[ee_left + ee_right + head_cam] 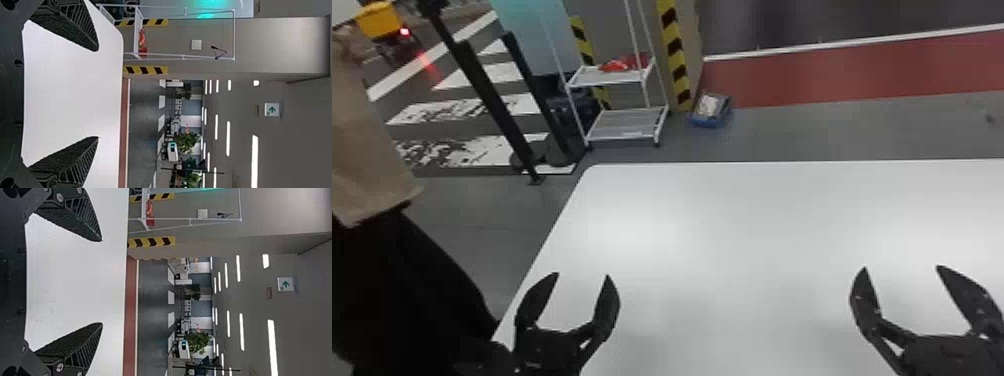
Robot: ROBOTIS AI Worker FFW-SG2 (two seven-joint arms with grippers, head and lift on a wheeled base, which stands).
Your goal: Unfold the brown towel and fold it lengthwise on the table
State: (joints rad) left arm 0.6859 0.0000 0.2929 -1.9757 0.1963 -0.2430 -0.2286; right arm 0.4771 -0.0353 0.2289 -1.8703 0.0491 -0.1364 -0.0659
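Over the near left part of the white table, my left gripper is open, its two black fingers spread wide with nothing between them. My right gripper stands open over the near right part, likewise holding nothing. In the left wrist view the left gripper has its fingers wide apart with white tabletop behind them. The right wrist view has the right gripper spread in the same way above the white surface. A brown towel can be made out at the left, beside the table.
The table's left edge runs close beside my left arm. Beyond the far edge are a white shelf cart and a blue bin on the floor. A person stands at the left, next to the table.
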